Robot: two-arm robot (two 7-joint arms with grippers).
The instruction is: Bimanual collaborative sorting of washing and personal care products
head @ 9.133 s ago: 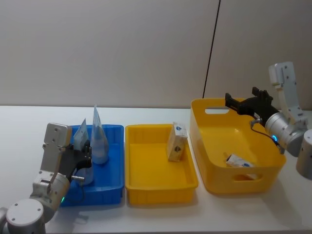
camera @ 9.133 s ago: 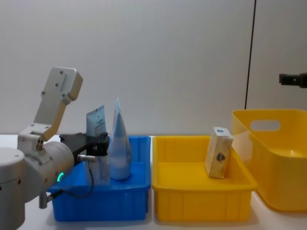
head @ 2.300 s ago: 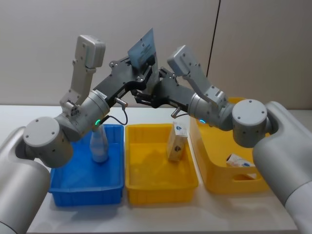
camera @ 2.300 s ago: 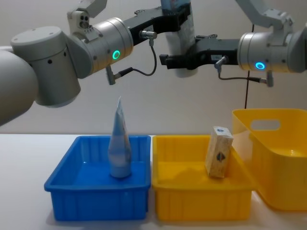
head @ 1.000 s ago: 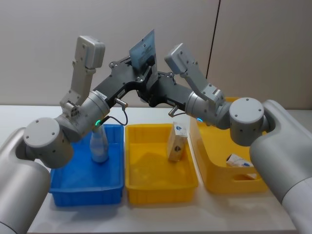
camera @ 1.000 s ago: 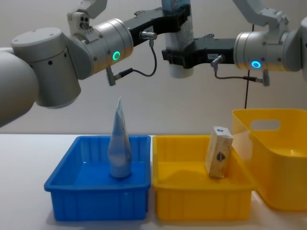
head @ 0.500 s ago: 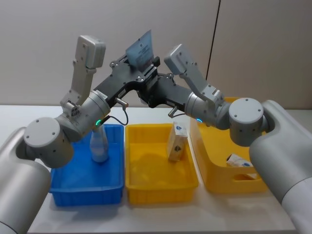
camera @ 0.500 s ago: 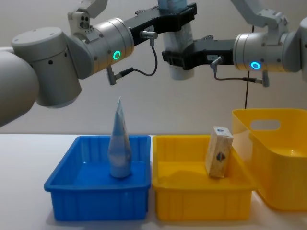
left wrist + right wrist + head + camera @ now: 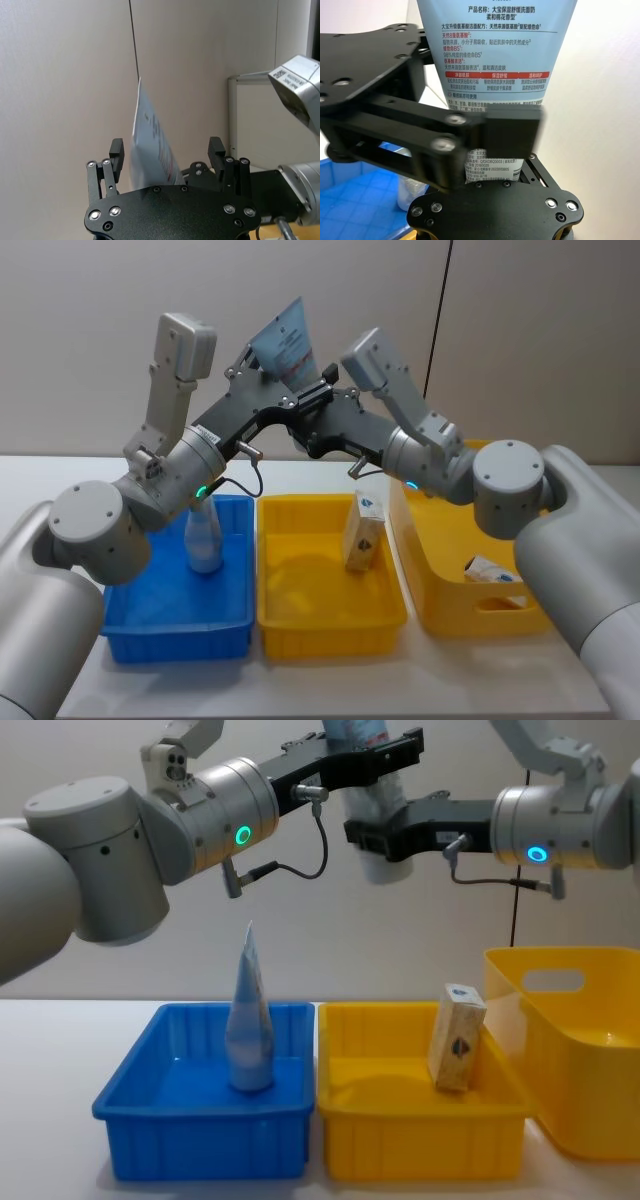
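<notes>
Box in yellow tray, tube aloft

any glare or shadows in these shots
Head view: below the open left gripper and the right gripper clamping the pale blue squeeze tube, shadow on the shallow yellow plastic tray's floor. Chest view: sheen inside the deep yellow plastic bin. Right wrist view: label glare-free.

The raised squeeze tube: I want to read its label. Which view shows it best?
The right wrist view: the squeeze tube, gripped by the right gripper, turns its printed label toward it. The head view shows it tilted between the fingers of the open left gripper; the left wrist view, edge-on; the chest view, its cap end.
</notes>
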